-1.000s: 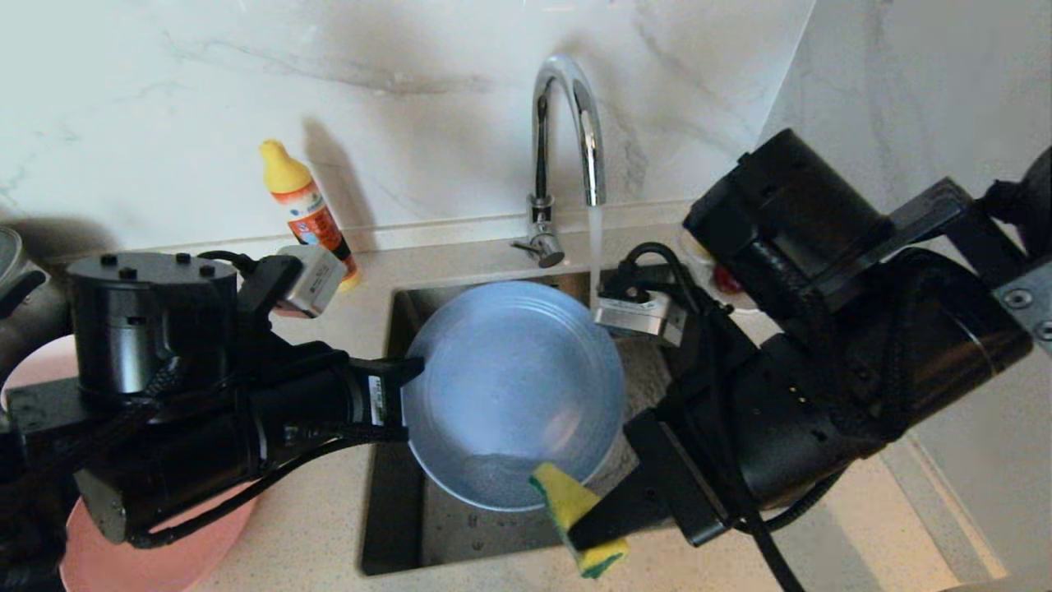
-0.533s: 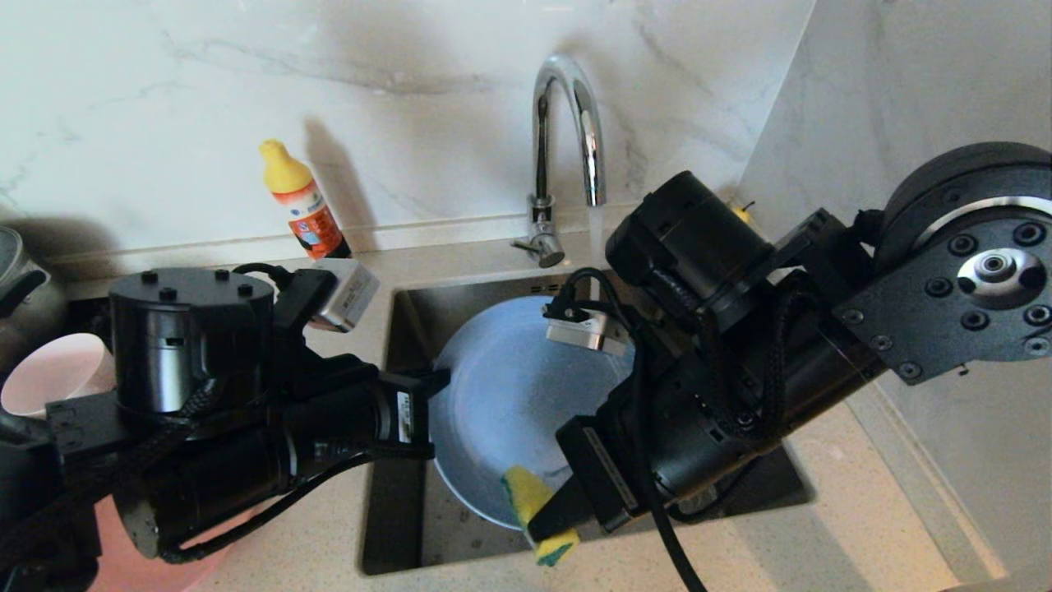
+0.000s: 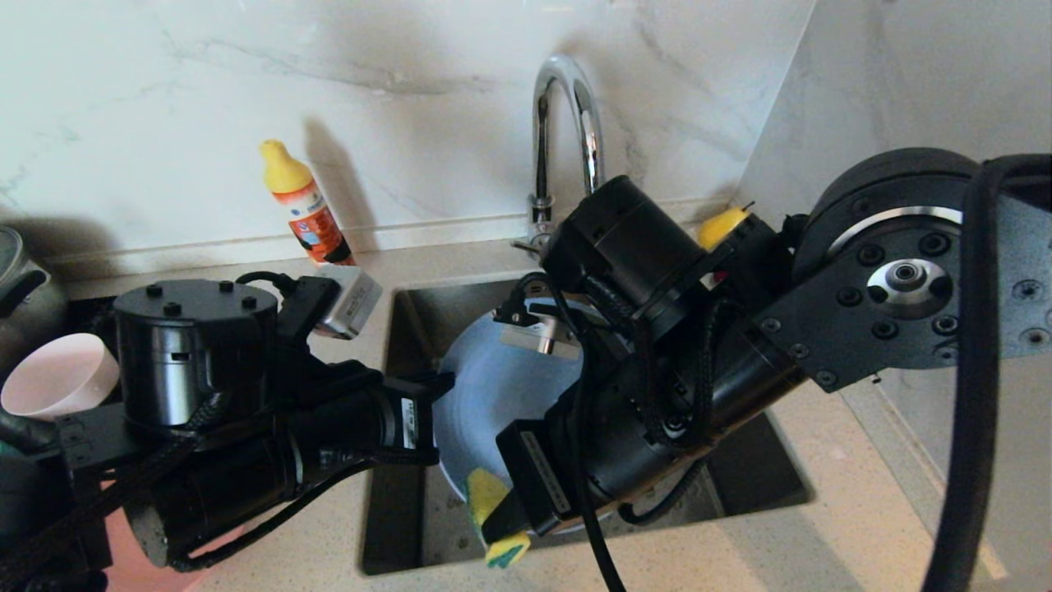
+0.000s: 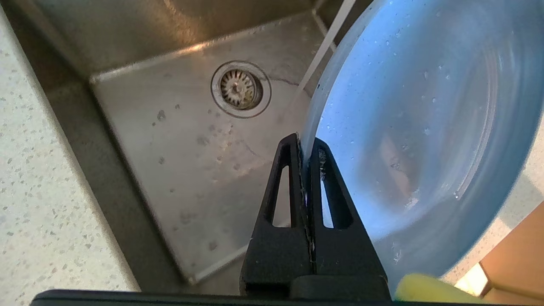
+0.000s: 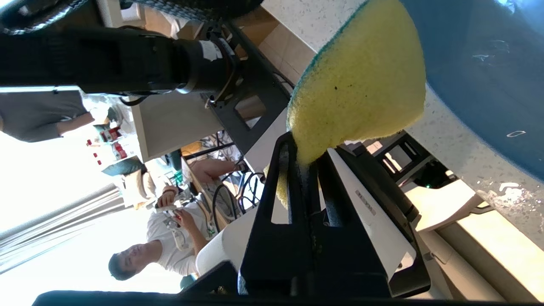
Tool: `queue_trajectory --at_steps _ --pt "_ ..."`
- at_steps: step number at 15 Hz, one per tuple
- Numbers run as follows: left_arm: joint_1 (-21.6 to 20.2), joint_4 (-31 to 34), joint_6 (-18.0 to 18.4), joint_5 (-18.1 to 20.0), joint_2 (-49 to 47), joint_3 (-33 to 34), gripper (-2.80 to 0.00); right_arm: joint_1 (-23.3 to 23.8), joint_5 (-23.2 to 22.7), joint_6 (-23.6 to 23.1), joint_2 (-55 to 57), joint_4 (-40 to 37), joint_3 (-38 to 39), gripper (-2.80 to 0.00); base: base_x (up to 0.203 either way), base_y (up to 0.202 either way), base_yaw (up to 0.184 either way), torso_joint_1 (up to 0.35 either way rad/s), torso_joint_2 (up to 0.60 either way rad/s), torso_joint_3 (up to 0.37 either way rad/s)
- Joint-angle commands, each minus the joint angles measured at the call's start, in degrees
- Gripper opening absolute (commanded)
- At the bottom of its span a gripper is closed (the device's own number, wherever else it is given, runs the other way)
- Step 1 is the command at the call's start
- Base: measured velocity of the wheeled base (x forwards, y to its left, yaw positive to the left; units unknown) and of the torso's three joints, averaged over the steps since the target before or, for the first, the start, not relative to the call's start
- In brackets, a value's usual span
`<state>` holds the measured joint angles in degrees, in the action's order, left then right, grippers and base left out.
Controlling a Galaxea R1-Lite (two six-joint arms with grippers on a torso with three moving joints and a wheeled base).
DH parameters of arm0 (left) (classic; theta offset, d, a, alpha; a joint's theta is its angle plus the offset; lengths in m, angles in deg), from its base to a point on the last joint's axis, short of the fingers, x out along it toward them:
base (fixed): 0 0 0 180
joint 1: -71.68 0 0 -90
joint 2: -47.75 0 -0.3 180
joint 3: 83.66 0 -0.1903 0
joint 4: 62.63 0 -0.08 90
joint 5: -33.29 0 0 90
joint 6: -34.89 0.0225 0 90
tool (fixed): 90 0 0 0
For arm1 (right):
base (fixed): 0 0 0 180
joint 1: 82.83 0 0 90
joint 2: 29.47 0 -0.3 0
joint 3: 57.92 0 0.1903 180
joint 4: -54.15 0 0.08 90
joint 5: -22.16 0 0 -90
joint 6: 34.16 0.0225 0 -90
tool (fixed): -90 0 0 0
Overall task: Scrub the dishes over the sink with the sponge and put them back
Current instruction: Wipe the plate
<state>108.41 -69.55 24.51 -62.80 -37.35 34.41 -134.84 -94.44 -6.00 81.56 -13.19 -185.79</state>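
Note:
A grey-blue plate [image 3: 477, 395] hangs tilted over the sink [image 3: 411, 329]. My left gripper [image 3: 440, 382] is shut on its left rim. In the left wrist view the rim sits between the black fingers [image 4: 304, 142], and the wet plate [image 4: 425, 106] fills the right side. My right gripper [image 3: 493, 526] is shut on the yellow sponge [image 3: 485, 493], whose green side faces away. The sponge touches the plate's near edge. The right wrist view shows the sponge [image 5: 361, 85] bulging out past the right gripper [image 5: 304, 148], against the plate [image 5: 488, 63].
A thin stream of water [image 4: 323, 51] falls behind the plate, above the round drain [image 4: 240, 88]. The chrome tap [image 3: 567, 123] rises at the back. An orange bottle [image 3: 308, 210] stands by the wall. A pale pink bowl [image 3: 53, 382] and a steel pot [image 3: 16, 271] sit at far left.
My right arm has swung left and nearer, carrying the sponge leftward along the plate's near rim. The left arm has shifted the plate slightly right. It now covers more of the plate.

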Motion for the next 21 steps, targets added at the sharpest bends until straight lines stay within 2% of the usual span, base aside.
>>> queue_trajectory --at_steps 1,3,10,21 --pt "0.01 -1.35 -0.16 0.03 0.01 0.78 -2.8 -0.28 1.01 0.22 1.3 -0.23 -0.35 -2.8 0.0 0.0 0.0 0.0 0.0 0.0" --pt "0.01 -1.35 -0.16 0.03 0.28 1.22 -2.8 0.05 2.51 0.23 1.74 -0.23 -0.18 -2.8 0.0 0.0 0.0 0.0 0.0 0.0" --pt "0.01 -1.35 -0.78 0.09 1.39 1.96 -2.8 4.77 2.52 2.31 -0.61 -0.15 -0.6 -2.8 0.0 0.0 0.0 0.0 0.0 0.0" --pt "0.1 -1.33 -1.04 0.2 3.16 4.26 -2.8 9.3 3.48 2.07 -1.6 0.56 -1.94 -2.8 0.0 0.0 0.0 0.0 0.0 0.0"
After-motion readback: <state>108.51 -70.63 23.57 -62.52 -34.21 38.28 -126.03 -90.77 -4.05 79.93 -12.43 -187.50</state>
